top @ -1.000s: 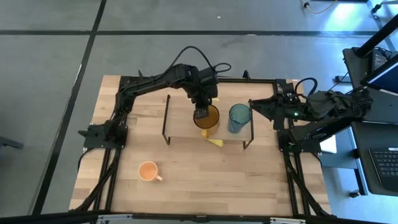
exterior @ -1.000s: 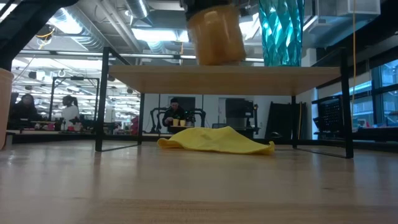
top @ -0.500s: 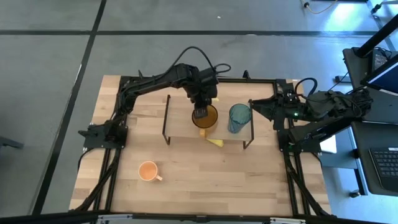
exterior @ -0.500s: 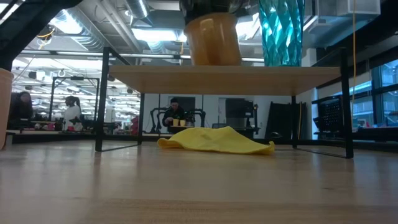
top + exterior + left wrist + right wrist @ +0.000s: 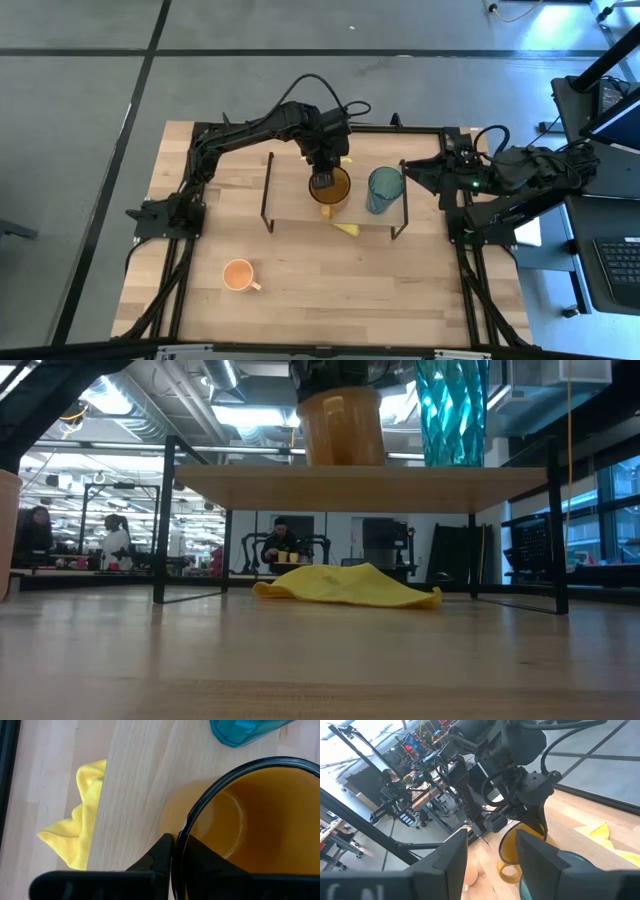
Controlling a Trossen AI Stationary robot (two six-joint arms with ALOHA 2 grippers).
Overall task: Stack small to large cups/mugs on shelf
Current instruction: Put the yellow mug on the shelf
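Left hand (image 5: 324, 182) clamped on amber mug (image 5: 335, 190) rim, mug seated mid-shelf (image 5: 290, 190). Teal tumbler (image 5: 384, 189) already at its 3 o'clock. Orange mug (image 5: 238, 274) left on desk (image 5: 300, 290), 7 o'clock.

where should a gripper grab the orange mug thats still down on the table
Best by the rim wall, from straight above: the orange mug stands upright and open-mouthed on the table, with bare wood all round. One finger inside, one outside, on the side away from its handle, which points toward the table's right front.
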